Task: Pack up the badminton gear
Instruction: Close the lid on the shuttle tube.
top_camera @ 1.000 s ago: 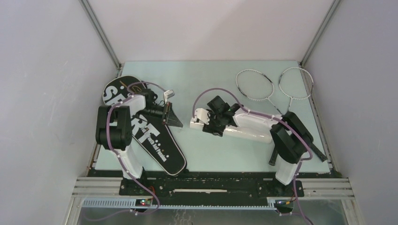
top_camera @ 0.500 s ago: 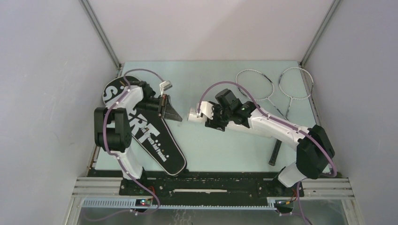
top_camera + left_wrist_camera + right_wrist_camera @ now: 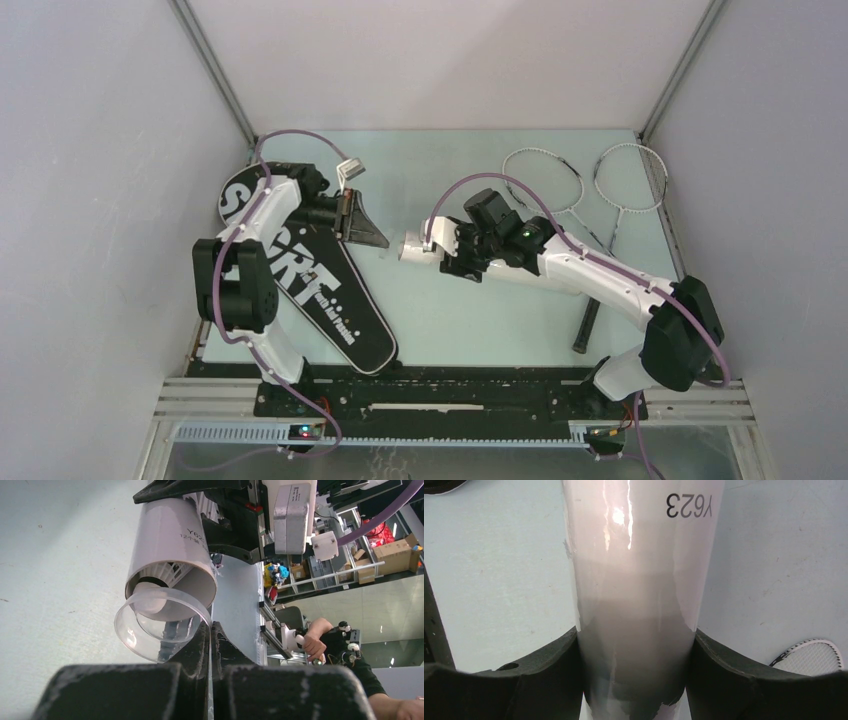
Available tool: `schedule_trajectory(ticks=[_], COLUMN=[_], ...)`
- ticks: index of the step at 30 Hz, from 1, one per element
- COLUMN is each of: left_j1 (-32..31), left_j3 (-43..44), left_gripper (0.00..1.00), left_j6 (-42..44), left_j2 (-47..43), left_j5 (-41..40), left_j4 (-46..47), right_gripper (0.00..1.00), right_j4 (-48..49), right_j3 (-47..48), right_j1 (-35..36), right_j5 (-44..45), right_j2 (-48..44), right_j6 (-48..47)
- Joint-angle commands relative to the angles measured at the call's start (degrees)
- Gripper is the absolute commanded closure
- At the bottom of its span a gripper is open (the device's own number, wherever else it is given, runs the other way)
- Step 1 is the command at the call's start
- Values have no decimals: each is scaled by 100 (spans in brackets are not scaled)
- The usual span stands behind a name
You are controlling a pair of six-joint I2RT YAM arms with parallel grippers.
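Tube is held level over the table's middle, clamped across its body by the right gripper, whose jaws are spread wide around it. The left gripper, jaws closed, pinches the rim of a clear cap at the tube's open end. Bag lies by the left edge, and the racquets lie at the far right corner.

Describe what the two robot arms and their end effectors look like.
The left arm and right arm both have white links joined by chunky black joint housings. A purple cable loops loosely along each. The right arm shows a small green light near its wrist. The left end effector and right end effector each have two matte black fingers.
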Motion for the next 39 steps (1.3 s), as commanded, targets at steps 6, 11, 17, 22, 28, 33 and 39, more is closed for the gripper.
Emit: schedule_trajectory(ticks=[6,11,17,22,28,33,39], left_j1=[-237,-299,-364,-466,-476,-546,-657], left_j3=[456,372,347,434,423,426,379], left_gripper=[100,100,100,100,100,100,100], left_j6=[-87,-31,0,-21,-7,21,107], left_j2=[80,74,98,117,103,194,325], left_j5=[353,384,468,541,613,732,832], left_j4=[-81,-81,-81,-90,-82,-92,-100], right_gripper=[51,51,52,52,52,52,53], right_j4=[-126,-127,-120,-144,-98,-66,-23], right_j3=[423,519,601,606,606,606,606], right_j1=[38,-50,-94,9,27,54,2], right_j5=[-289,-404,-506,-432,-407,-502,-704], right_j2=[-286,-249,-183,-46,45,77,6], right_j6=[125,255,367,339,359,437,598])
